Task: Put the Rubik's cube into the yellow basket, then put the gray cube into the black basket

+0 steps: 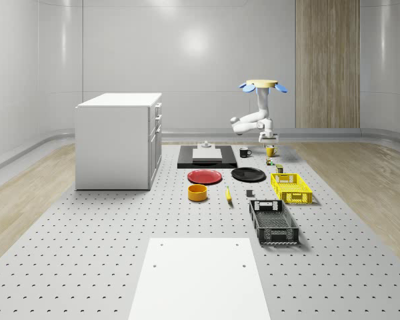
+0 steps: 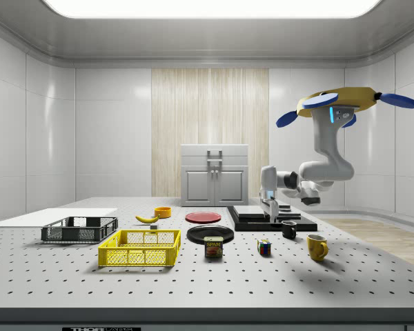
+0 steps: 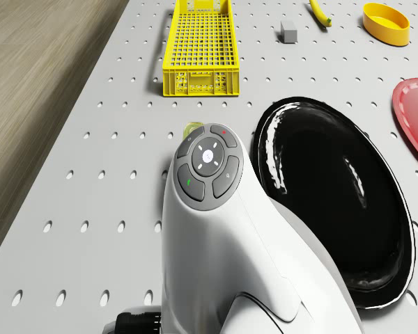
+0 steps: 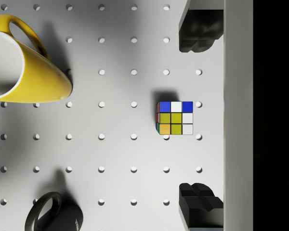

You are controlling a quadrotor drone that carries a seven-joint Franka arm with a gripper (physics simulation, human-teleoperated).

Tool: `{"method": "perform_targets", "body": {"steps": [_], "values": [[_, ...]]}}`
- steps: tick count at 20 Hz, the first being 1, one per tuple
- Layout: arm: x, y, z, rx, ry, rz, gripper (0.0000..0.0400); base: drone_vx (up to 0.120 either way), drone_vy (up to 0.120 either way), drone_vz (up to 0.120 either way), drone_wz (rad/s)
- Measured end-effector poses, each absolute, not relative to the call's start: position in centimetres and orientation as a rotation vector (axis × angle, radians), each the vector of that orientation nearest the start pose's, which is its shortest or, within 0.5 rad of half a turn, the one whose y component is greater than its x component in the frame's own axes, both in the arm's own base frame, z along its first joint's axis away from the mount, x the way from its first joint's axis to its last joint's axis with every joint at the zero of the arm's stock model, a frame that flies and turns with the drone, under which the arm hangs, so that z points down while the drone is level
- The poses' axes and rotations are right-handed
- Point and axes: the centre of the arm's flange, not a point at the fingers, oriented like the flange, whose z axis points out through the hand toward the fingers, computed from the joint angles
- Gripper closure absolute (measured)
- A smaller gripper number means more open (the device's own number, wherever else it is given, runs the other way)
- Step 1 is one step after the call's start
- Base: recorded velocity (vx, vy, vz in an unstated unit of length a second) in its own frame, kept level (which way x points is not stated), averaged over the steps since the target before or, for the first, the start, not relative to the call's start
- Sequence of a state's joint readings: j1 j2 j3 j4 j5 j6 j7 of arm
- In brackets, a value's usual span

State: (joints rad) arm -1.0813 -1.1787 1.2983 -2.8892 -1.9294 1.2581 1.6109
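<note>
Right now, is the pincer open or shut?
Open. In the wrist view the two fingertips stand far apart, and the Rubik's cube lies on the table between them, untouched.

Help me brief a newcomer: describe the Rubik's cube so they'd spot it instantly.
Find the yellow basket on the perforated table. Toward the side view's right, past the Spam can, sits the Rubik's cube, before the yellow mug. It alone has multicoloured squares.

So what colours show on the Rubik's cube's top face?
Blue, white, yellow-green and orange squares on the Rubik's cube, clearest in the wrist view.
</note>
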Motion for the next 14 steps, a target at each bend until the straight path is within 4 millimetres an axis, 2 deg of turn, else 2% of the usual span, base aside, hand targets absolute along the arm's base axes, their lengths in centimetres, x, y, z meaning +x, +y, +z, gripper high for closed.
{"method": "perform_targets", "body": {"steps": [7,11,13,14], "values": [[30.68,-0.01,49.07,0.001,-0.002,0.784,0.0,0.0,0.0,-0.12,0.0],[30.68,-0.01,49.07,0.001,-0.002,0.785,0.0,0.11,0.0,-0.12,0.0],[30.68,-0.01,49.07,0.001,-0.002,0.785,0.0,0.0,0.0,-0.12,0.0],[30.68,-0.01,49.07,0.001,-0.002,0.785,0.0,0.0,0.0,0.0,0.0]]}}
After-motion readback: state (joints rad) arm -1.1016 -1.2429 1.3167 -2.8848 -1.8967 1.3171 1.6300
